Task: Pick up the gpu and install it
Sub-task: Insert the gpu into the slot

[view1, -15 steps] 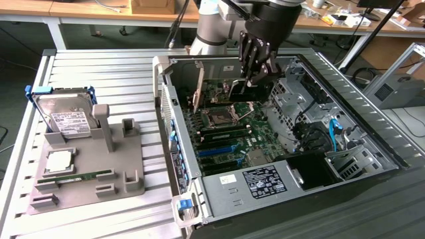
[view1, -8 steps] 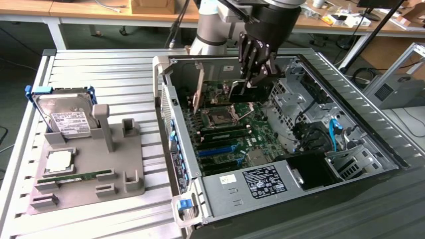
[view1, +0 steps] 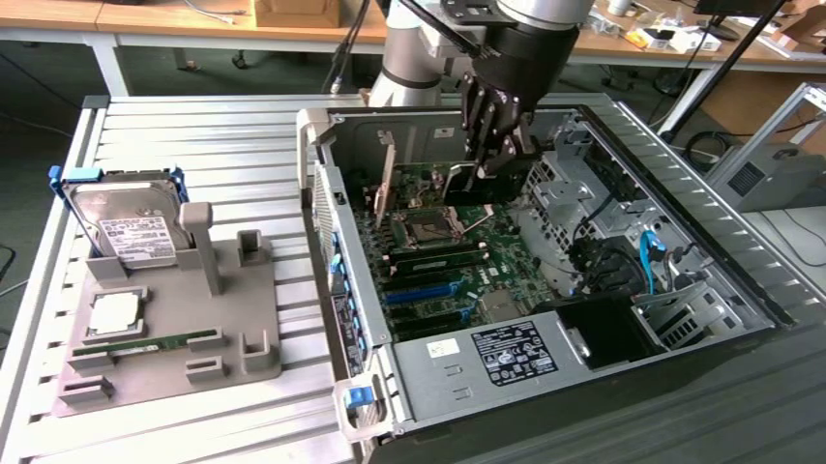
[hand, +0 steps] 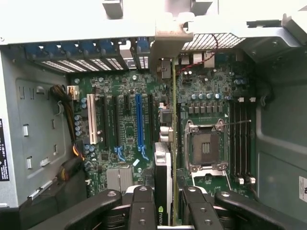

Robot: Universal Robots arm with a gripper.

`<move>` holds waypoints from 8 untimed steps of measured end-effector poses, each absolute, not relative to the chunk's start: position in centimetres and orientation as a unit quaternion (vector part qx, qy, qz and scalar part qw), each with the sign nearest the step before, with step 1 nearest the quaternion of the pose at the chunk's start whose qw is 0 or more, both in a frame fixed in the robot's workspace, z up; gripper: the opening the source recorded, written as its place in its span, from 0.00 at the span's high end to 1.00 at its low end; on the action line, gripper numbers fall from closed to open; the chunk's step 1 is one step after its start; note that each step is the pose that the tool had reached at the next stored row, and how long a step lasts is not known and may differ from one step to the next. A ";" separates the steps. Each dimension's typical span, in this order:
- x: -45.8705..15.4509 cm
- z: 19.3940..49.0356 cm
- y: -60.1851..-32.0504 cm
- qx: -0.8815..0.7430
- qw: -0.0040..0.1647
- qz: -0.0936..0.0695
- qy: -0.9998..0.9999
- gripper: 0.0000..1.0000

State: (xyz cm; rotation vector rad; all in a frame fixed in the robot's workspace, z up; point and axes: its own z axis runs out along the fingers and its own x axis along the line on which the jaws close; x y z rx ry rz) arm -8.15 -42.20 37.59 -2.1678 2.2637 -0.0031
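So, table [view1: 193, 126]: slatted and pale; it lay under the computer case [view1: 325, 208]
computer case: lay on its side, open face up; its rear wall faced the exterior view's left
arm [view1: 536, 48]: reached down into the case
motherboard [hand: 124, 96]: green; it covered the floor of the case
holder [view1: 168, 329]: grey; it sat outside the case, beside the rear wall
gpu [hand: 162, 177]: stood on edge inside the case, over the motherboard, between the blue slot [hand: 139, 120] and the CPU socket [hand: 204, 148]; its silver bracket reached the case's rear wall; whether it sat in a slot could not be told
gripper [view1: 494, 162]: inside the case, above the motherboard; the fingers [hand: 143, 211] stood partly closed, pressed on both faces of the gpu at the end away from the bracket
hard drive [view1: 130, 227]: upright in the holder, outside the case
memory stick [view1: 149, 343]: green; on its long edge in the holder, outside the case
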 end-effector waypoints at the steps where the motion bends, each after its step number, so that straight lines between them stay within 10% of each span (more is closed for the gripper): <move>1: -8.2 37.4 -42.2 -0.692 0.004 -0.001 0.722 0.73; 8: -8.2 36.1 -42.2 -0.695 0.004 -0.001 0.719 0.73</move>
